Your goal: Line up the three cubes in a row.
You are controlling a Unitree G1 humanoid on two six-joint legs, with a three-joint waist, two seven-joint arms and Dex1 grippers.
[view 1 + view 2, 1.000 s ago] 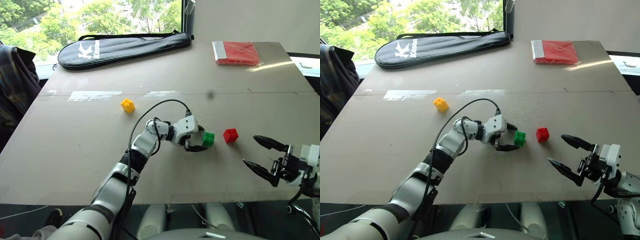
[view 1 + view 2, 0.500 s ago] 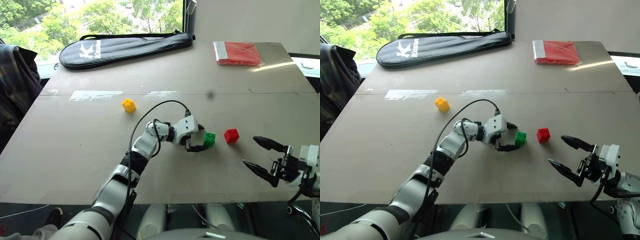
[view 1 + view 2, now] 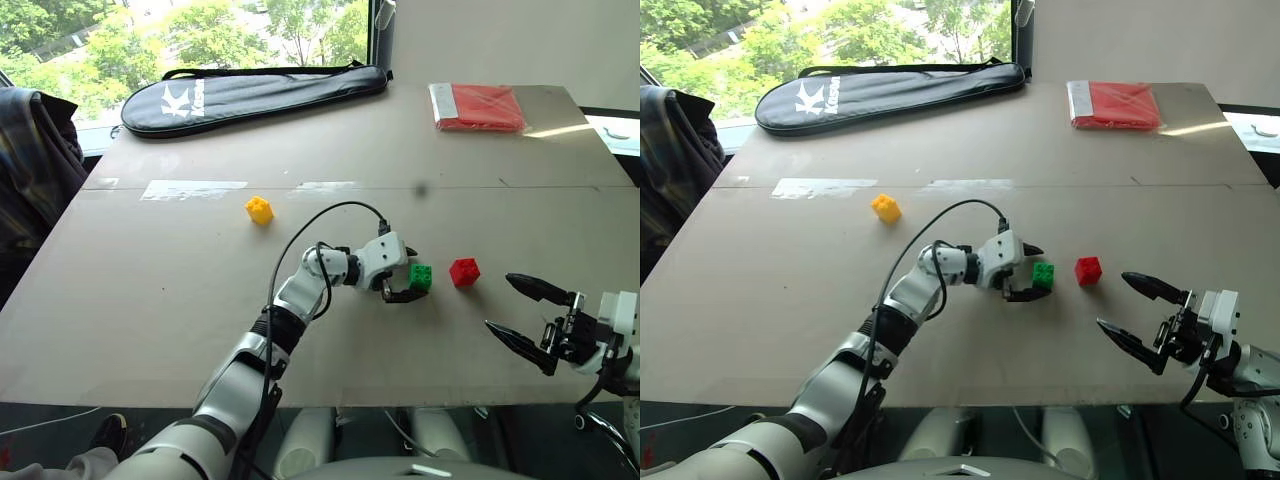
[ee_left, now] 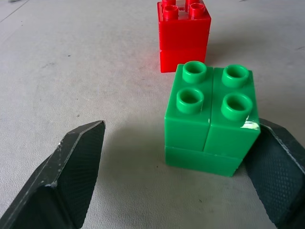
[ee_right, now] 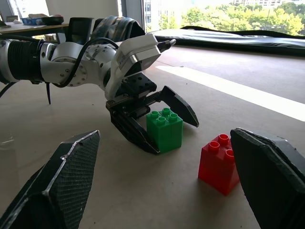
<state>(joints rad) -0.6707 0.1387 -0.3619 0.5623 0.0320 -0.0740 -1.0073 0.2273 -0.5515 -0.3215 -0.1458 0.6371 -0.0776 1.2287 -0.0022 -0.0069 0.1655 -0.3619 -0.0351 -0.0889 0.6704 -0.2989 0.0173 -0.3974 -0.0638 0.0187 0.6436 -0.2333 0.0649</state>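
green cube (image 4: 209,121), red cube (image 4: 184,33), yellow cube (image 3: 259,209), black racket bag (image 3: 255,95), red packet (image 3: 476,106)

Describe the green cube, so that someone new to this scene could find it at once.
On the grey table, look about midway from front to back, right of centre. The green cube stands between the open fingers of the left gripper. The red cube beside it stands free; the yellow cube lies far off.
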